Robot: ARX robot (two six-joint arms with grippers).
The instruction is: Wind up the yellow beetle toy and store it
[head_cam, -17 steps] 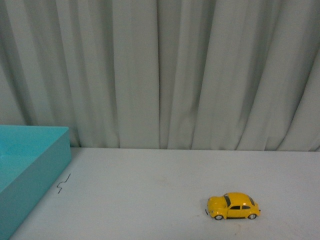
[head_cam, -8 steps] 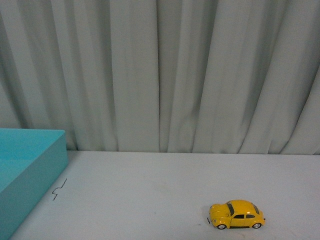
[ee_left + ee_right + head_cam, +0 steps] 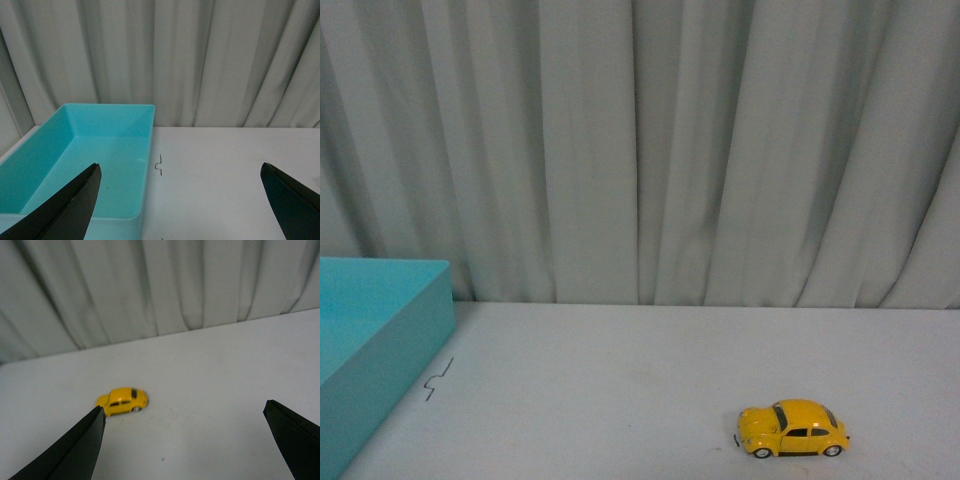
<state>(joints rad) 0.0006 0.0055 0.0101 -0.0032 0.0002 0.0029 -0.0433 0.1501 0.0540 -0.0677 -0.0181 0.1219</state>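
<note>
- Camera up front: yellow beetle toy (image 3: 793,429) sits alone on the table (image 3: 620,380), well apart from the turquoise bin (image 3: 380,330), no arms showing.
- Left wrist: left gripper (image 3: 180,167) spread wide, empty, bin ahead.
- Right wrist: right gripper (image 3: 185,406) wide too, nothing grabbed. Guessing approach step; next, close in around the toy.

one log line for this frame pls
phase: pre-grasp | left gripper: open, empty | right gripper: open, empty | yellow beetle toy: on table, untouched | turquoise bin: toy not inside
</note>
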